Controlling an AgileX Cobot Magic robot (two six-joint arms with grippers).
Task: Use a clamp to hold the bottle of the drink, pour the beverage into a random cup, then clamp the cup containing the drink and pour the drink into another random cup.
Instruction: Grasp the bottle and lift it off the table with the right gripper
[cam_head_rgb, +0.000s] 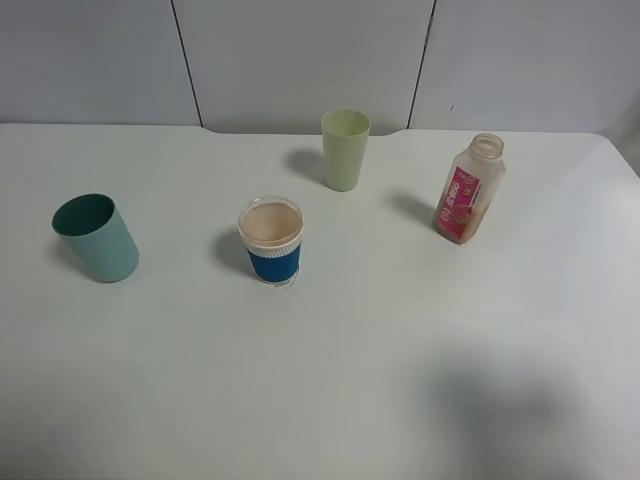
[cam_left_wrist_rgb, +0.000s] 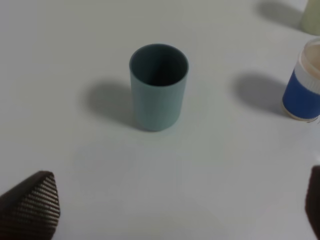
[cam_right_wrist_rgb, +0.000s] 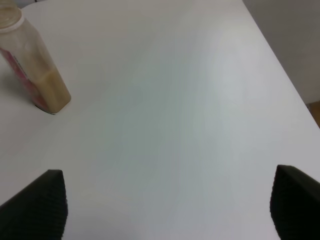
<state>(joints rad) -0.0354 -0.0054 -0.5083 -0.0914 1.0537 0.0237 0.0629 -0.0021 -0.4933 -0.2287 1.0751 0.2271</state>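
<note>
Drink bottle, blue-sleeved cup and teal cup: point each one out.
drink bottle (cam_head_rgb: 459, 205), exterior high view, on its pink label.
blue-sleeved cup (cam_head_rgb: 273, 263), exterior high view, on the blue sleeve.
teal cup (cam_left_wrist_rgb: 156, 105), left wrist view, on its outer wall.

- The drink bottle (cam_head_rgb: 469, 190) is clear plastic with a pink label and an open mouth. It stands upright on the right side of the white table, towards the far edge, and beige drink fills its lower part.
- The clear cup with a blue ribbed sleeve (cam_head_rgb: 271, 241) stands upright near the table's middle, holding beige drink almost up to its rim.
- The pale green cup (cam_head_rgb: 345, 150) is tall and tapered. It stands upright behind the sleeved cup, nearer the far edge and well apart from the bottle.
- The teal cup (cam_head_rgb: 97, 238) is plain and straight-walled, upright on the left side, well apart from the others.
</note>
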